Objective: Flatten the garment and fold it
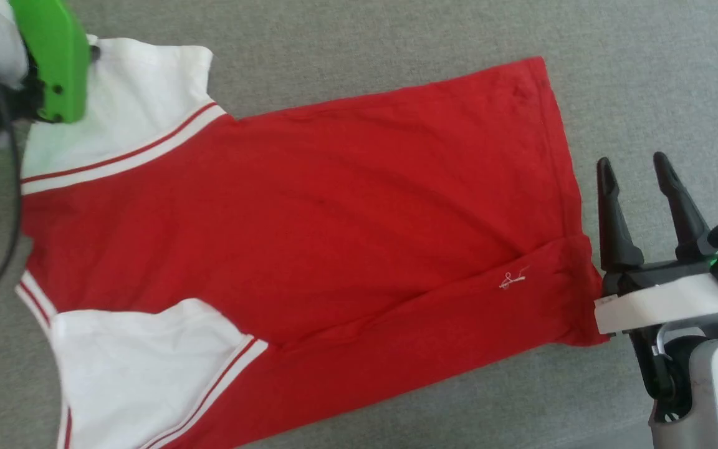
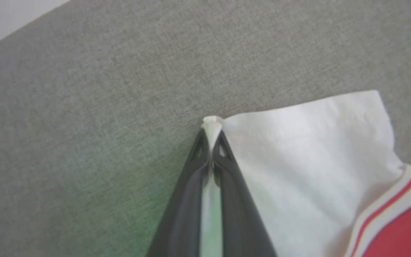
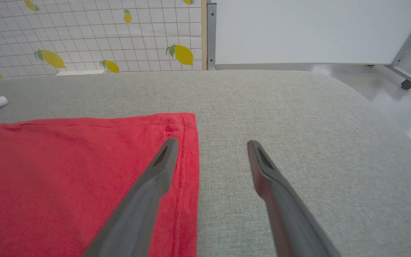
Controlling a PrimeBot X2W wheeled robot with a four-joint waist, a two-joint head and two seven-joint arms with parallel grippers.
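Lying nearly flat on a grey padded surface (image 1: 396,37), the garment (image 1: 309,218) has the right fingers (image 1: 616,224) apart beside its hem (image 1: 561,143), probably ready to grip, while the left fingers (image 2: 191,192) clamp a sleeve corner (image 2: 212,123), likely to tug it smooth.

I noted a grey woven-fabric surface (image 1: 365,37) with a rounded far edge. One item lay directly on it: the garment (image 1: 334,218), spread mostly flat, hem toward the robot's right, white sleeves (image 1: 141,93) toward its left, near edge creased.
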